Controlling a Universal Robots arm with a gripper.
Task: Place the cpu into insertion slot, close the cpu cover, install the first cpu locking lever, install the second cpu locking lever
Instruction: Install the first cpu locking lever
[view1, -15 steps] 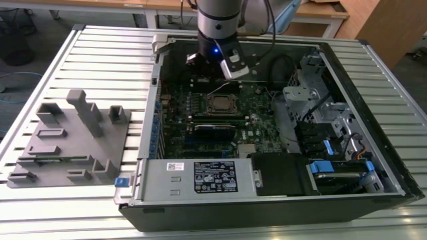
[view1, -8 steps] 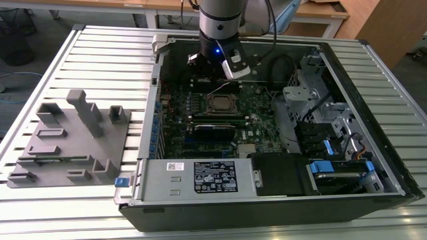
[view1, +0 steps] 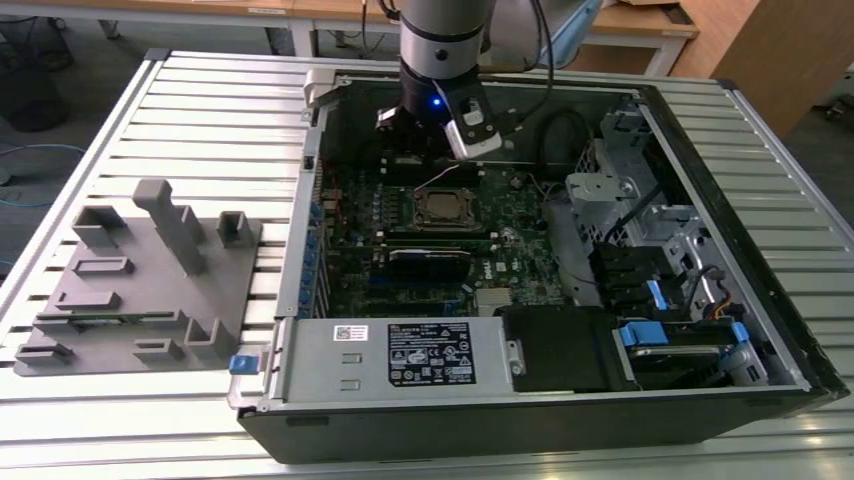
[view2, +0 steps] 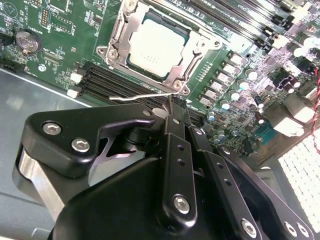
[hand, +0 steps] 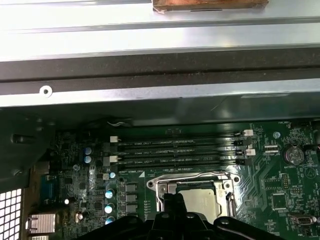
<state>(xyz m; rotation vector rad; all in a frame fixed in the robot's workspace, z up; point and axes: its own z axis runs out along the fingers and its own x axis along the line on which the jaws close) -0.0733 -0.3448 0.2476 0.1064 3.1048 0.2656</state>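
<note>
Four memory slots (hand: 180, 152) run beside the cpu (hand: 200, 202), near the gripper (hand: 173, 211).

I see my matte black gripper (view2: 171, 107) over a green motherboard (view2: 65, 50) patterned with fine pale circuit traces. Just beyond its tip, the dull silver-tan square cpu (view2: 159, 47) is ringed by the shiny silvery metal cpu cover (view2: 192, 57). Nearer the tip, black memory slots (view2: 110, 82) make parallel stripes.
</note>
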